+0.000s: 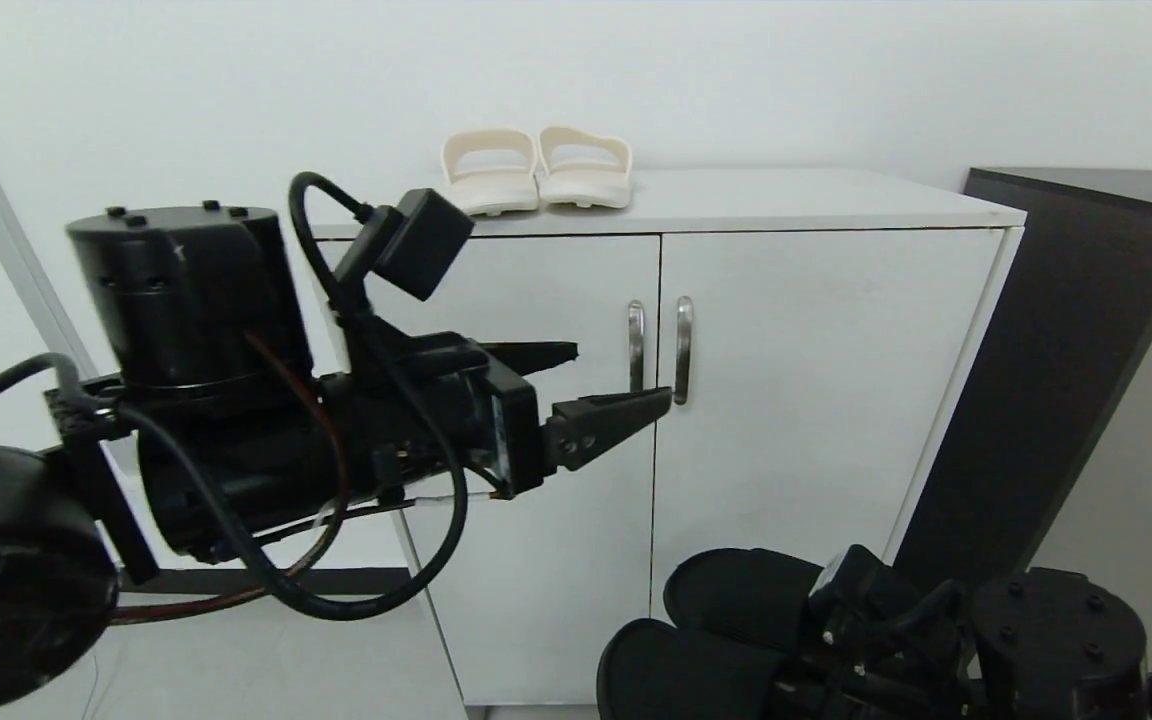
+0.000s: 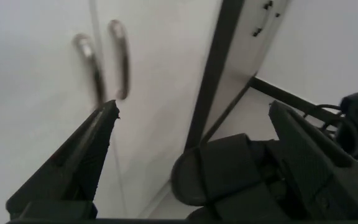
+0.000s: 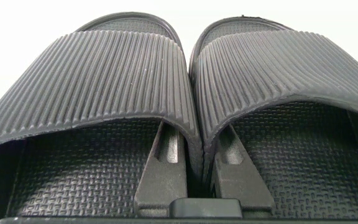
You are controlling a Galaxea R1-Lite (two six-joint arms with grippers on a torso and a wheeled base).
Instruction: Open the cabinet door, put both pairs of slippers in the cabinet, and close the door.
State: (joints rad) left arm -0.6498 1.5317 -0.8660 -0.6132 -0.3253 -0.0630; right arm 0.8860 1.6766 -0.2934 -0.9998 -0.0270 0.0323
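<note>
While the doors (image 1: 816,400) sit shut, left gripper (image 1: 624,372) gapes wide, empty, at the handles (image 1: 683,350), right gripper (image 3: 197,177) clamped on the black slippers (image 1: 726,610) at their inner edges.

White wall (image 1: 836,80), dark panel (image 1: 1036,380) at right

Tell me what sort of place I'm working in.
Probably a home-style entryway or a mock-up of one: a white two-door cabinet against a plain wall, cream slippers on top, black slippers in the right gripper.
</note>
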